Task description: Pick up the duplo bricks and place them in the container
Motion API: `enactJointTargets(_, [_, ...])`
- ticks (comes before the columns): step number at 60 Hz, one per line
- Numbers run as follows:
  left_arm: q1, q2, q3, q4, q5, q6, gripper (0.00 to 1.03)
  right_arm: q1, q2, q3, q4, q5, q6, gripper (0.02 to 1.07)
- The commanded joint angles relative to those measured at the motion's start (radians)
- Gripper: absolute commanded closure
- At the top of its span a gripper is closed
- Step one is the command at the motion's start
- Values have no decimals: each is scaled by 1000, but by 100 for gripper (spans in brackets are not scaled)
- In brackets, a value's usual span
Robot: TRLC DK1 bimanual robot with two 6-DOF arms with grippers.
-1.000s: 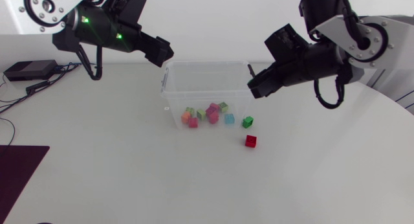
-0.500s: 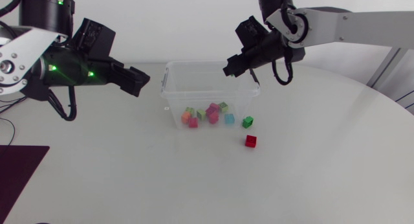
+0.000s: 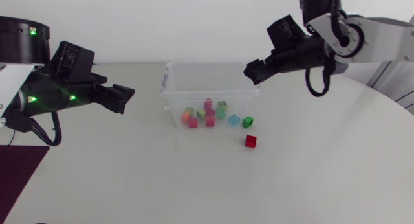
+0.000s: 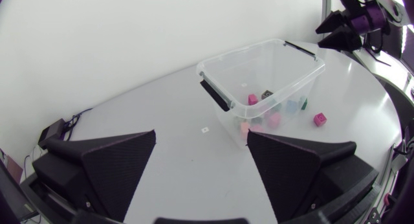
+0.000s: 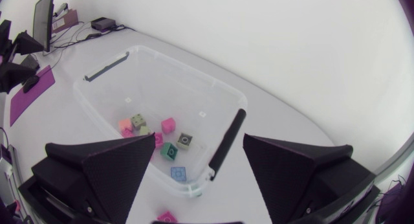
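Note:
The clear plastic container stands mid-table with several coloured duplo bricks on its floor. A red brick lies on the table just in front of its right front corner. A green brick sits at that corner; whether inside or outside I cannot tell. My right gripper hangs open and empty above the container's right end; in its own view the bricks lie below it. My left gripper is open and empty, left of the container, well apart from it.
A black clip handle runs along each short side of the container. A dark purple mat lies at the table's left front edge. The round table edge curves past on the right.
My right gripper opened above the container and drew back to the right; one more green brick now lies inside. My left arm swung down and to the left.

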Motion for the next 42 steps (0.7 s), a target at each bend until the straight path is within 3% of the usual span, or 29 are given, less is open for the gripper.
enactJointTargets(1, [14,-36,-50,15,-9,1,5,-25,-52,-115,19,-13,-24,7])
enactJointTargets(19, [41,-130,-150,19,-9,18,5,-111,-89,-364,120,-67,-58,7])
enactJointTargets(42, [73,-222,-294,81,-34,18,5,-120,230,-272,220,-67,-103,7])
